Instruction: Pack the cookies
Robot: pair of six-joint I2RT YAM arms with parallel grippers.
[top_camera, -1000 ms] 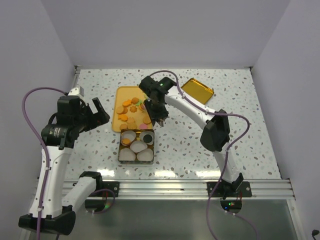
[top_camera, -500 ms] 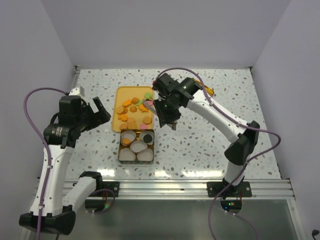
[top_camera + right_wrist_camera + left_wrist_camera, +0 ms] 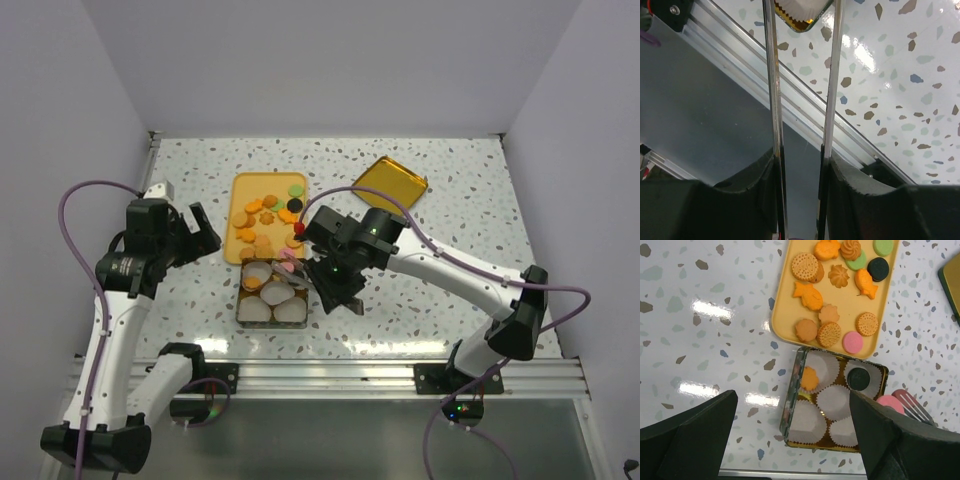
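Note:
Several cookies [image 3: 830, 300], mostly orange and tan, lie on a yellow tray [image 3: 785, 315]. In front of it stands a gold tin [image 3: 790, 410] lined with white paper cups; one cup holds an orange cookie [image 3: 810, 378], another a black one [image 3: 858, 378]. My right gripper [image 3: 335, 282] is shut on metal tongs [image 3: 771, 75], whose tips pinch a pink cookie [image 3: 889, 402] over the tin's right edge. My left gripper [image 3: 792, 397] hangs open above the table to the tin's left, holding nothing. In the right wrist view only the tin's corner [image 3: 800, 10] shows past the tongs.
The tin's gold lid [image 3: 393, 181] lies at the back right of the speckled table. A metal rail [image 3: 330, 375] runs along the near edge. White walls close in the back and both sides.
My right arm has swung from over the tray toward me to the tin, carrying the pink cookie in the tongs. The left arm has dropped slightly, still open.

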